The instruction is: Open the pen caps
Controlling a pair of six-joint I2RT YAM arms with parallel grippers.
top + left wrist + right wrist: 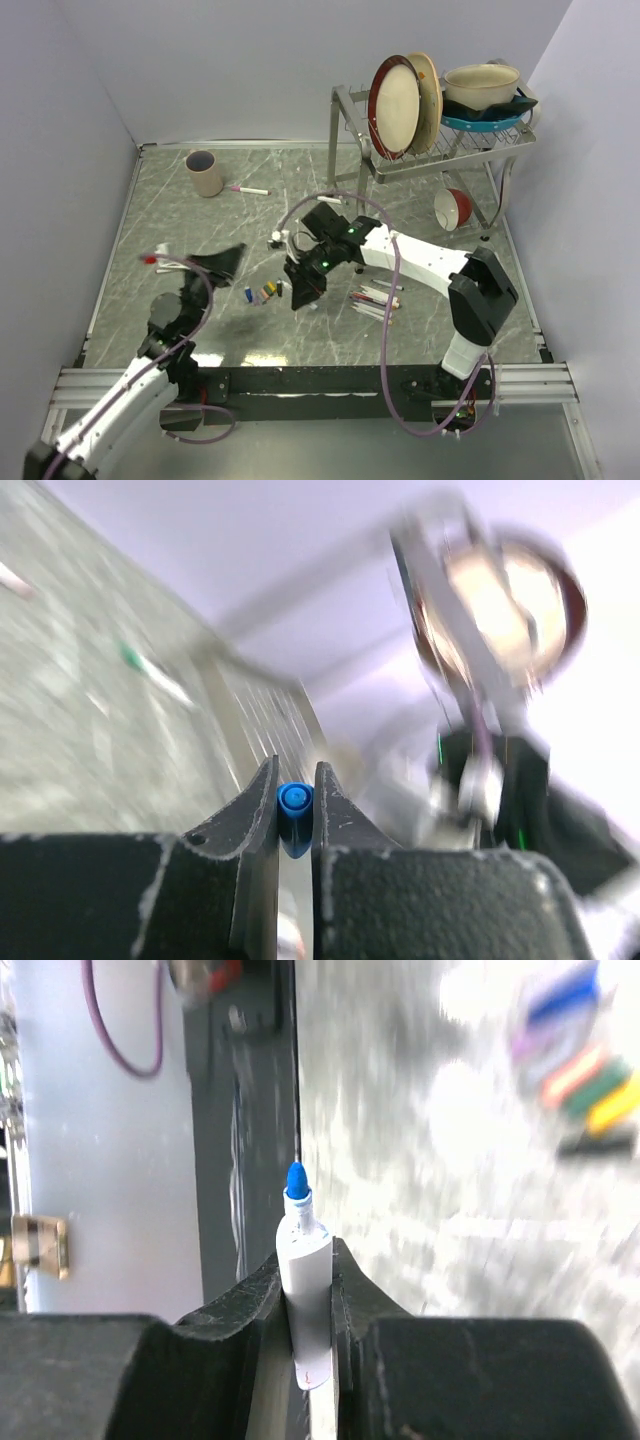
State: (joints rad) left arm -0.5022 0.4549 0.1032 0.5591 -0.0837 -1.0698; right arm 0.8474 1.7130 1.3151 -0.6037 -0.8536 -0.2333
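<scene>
Blue cap [294, 802], pen [305, 1305] — gripped, rack [430, 165] holding plates [398, 105]

Back right: dish rack [430, 150] fills the corner
Back left: cup [204, 172], pen [247, 189] just beside
Centre: right arm [420, 258] lies between loose caps [262, 293] and pens [375, 298]
Open: tabletop [250, 225] between cup and loose caps

Left arm [110, 410], right arm [425, 262]: white shell links, chunky black joint housings. Purple cable [388, 350] looped along each. Green LEDs [323, 265] lit on right wrist. Left gripper [296, 780], right gripper [306, 1260]: matte black fingers [245, 825], whitish scuffs on edges.
</scene>
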